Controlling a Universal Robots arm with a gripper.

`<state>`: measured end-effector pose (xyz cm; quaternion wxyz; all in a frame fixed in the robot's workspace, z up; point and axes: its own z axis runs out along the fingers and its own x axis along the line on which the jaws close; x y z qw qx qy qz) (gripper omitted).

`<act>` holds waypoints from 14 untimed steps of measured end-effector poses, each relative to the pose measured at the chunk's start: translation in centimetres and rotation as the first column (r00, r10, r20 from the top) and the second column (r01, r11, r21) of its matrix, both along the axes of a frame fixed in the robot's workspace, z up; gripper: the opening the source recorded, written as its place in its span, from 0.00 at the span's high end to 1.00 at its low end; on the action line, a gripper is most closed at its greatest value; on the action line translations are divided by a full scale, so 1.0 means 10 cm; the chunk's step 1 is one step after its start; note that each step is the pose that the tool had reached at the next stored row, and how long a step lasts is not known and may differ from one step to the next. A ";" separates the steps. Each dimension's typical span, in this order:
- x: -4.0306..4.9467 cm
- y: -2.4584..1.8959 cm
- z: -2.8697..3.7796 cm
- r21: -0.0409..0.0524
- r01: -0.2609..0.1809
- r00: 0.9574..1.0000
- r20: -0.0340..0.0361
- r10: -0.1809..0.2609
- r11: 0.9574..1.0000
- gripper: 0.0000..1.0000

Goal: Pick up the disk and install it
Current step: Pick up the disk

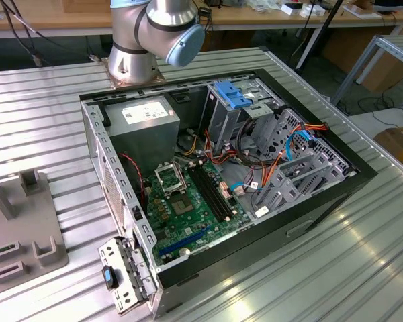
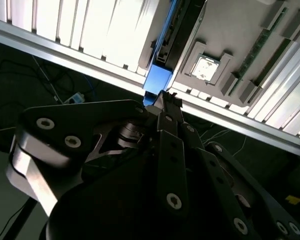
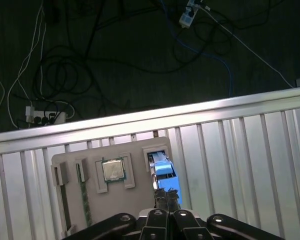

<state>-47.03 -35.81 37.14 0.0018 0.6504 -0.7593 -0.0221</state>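
Note:
The disk (image 3: 164,172) stands on edge in a slot of a grey fixture plate (image 3: 135,200), and its bright blue rail (image 2: 157,75) faces the arm. My gripper (image 3: 166,198) hangs right over the disk's upper end in both wrist views. The black fingers (image 2: 165,107) are drawn together to a point at the blue rail. I cannot tell whether they touch it, but they do not pinch it. In the exterior view the open computer case (image 1: 309,221) lies on the slatted metal table (image 1: 40,114), with an upright grey metal cage (image 1: 221,117) inside it.
A processor chip (image 3: 113,170) and a memory stick (image 3: 85,197) sit in other recesses of the fixture plate (image 1: 20,235). The table edge (image 3: 140,119) runs just beyond the plate, with cables on the floor below. The arm's base (image 1: 131,64) stands behind the case.

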 end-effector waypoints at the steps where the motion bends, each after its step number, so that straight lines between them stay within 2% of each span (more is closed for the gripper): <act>1: -0.001 0.000 -0.010 0.000 -0.001 1.000 0.002 0.001 1.000 0.89; 4: -0.010 0.000 -0.038 0.000 -0.004 1.000 0.008 0.004 1.000 0.89; 6: -0.011 0.008 -0.059 0.000 -0.020 0.999 0.026 0.020 1.000 0.89; 7: -0.011 0.009 -0.065 0.000 -0.023 0.999 0.029 0.023 1.000 0.89; 9: -0.011 0.011 -0.090 0.000 -0.031 0.999 0.035 0.031 1.000 0.89; 12: -0.011 0.022 -0.117 -0.001 -0.035 0.999 0.037 0.035 0.999 0.89; 14: -0.011 0.049 -0.126 -0.001 -0.040 0.998 0.038 0.040 0.999 0.89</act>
